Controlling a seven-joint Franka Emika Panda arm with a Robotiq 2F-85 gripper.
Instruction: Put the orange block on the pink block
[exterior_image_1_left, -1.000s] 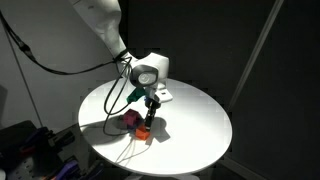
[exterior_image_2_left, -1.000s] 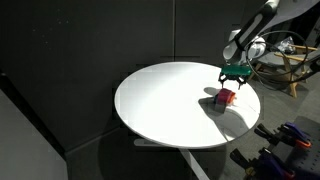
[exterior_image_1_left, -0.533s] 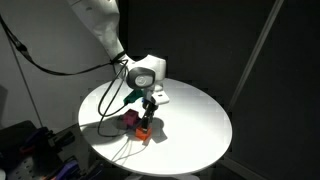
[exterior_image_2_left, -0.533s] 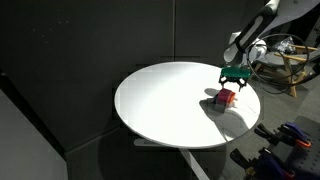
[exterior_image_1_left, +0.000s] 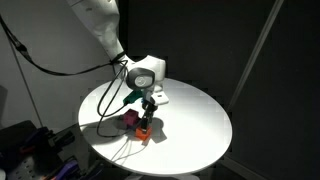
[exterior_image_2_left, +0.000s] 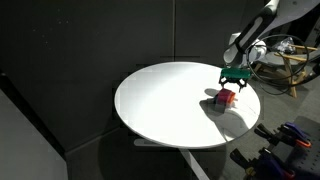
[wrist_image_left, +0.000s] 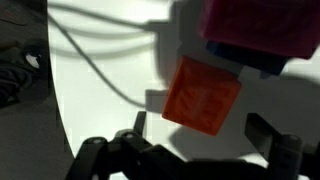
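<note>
Orange block (wrist_image_left: 203, 95) support: round white tabletop (exterior_image_1_left: 200, 120); the cube lies near its edge.
Gripper (wrist_image_left: 200, 150): hovers just above the cubes, jaws spread and empty.
Pink block (wrist_image_left: 258, 25): just beside the orange one, a dark blue block (wrist_image_left: 265, 64) against it.
Key relation: orange cube sits straight ahead between the fingers (wrist_image_left: 272, 138), its faces turned diagonal to them, so the wrist probably needs a twist first.

We see the table (exterior_image_2_left: 160, 100) bare across frame left; the pink block (exterior_image_1_left: 130, 122) flanks the orange block (exterior_image_1_left: 143, 132).
</note>
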